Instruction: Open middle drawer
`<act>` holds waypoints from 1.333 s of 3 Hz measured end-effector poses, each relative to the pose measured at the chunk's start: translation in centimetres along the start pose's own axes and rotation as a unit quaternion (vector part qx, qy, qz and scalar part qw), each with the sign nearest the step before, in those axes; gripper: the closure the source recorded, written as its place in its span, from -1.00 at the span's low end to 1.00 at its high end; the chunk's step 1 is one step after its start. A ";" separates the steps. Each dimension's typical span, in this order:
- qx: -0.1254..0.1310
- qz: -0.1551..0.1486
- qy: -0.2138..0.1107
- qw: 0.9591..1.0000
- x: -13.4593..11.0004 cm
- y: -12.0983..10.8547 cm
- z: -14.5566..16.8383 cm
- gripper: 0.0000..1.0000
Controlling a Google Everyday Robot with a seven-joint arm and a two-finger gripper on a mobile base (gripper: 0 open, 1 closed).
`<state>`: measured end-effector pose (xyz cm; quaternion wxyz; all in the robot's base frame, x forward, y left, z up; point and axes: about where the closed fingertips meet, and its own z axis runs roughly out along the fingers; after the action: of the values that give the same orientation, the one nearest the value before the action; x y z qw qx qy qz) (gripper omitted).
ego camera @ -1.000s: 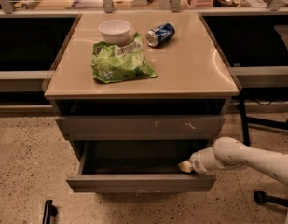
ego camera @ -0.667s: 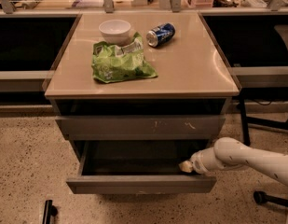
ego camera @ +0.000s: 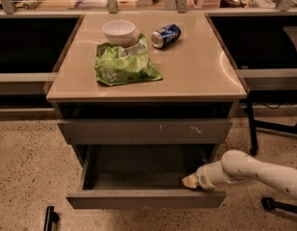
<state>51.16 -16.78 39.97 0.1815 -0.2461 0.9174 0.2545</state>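
The middle drawer (ego camera: 145, 199) has a plain grey front and stands pulled out below the scratched grey front (ego camera: 145, 130). Its dark inside is open to view and looks empty. My gripper (ego camera: 189, 181) is at the end of the white arm (ego camera: 253, 170) that comes in from the right. The gripper reaches into the drawer at its right front corner, just behind the drawer front.
On the beige cabinet top (ego camera: 201, 66) lie a green chip bag (ego camera: 124, 64), a white bowl (ego camera: 119, 31) and a blue can (ego camera: 166, 35) on its side. Dark shelves flank the cabinet. A chair base (ego camera: 278, 203) stands at the right on the speckled floor.
The middle drawer has slid out a little further toward the camera, and my gripper has moved with it at the right front corner.
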 end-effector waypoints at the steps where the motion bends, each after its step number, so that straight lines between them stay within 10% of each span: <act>1: -0.003 0.001 -0.016 1.000 1.3 1.5 -0.9 1.00; 2: 0.024 -0.004 -0.070 0.997 0.6 3.0 -3.9 1.00; 4: 0.143 -0.028 -0.207 0.967 -1.1 6.6 -14.5 1.00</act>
<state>45.45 -19.49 54.63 0.4083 -0.1852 0.8793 0.1608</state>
